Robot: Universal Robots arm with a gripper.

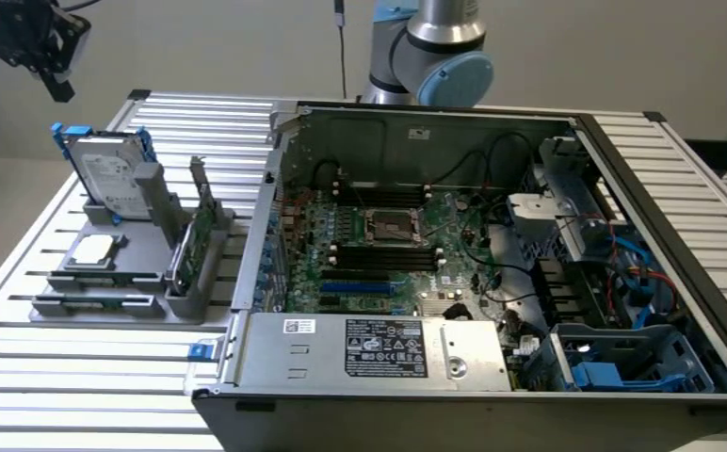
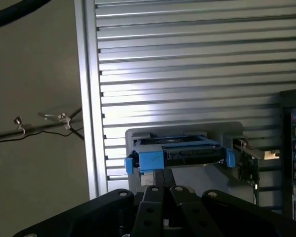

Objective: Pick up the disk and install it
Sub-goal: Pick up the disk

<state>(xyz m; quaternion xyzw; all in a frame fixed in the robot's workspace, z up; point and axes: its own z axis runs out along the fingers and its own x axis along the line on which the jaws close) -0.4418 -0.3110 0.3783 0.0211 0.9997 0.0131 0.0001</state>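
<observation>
We saw the black gripper (image 1: 57,89) hanging high over the ribbed aluminium slat table (image 1: 74,386), its two fingers (image 2: 157,180) pressed together with nothing between them. The disk (image 1: 104,174), a flat silver-grey metal hard drive with a white label in a bright blue plastic carrier, stood upright on edge in a grey plastic holder (image 1: 137,237). It was below the fingertips and well apart from them, not yet installed. Farther from the fingers than the disk, on the same grey holder, a small square silver processor chip (image 1: 92,250) lay flat and a thin green circuit card (image 1: 184,250) stood on edge. Farthest from the fingers sat the open grey metal computer case (image 1: 377,132), its green motherboard (image 1: 389,254) exposed.
</observation>
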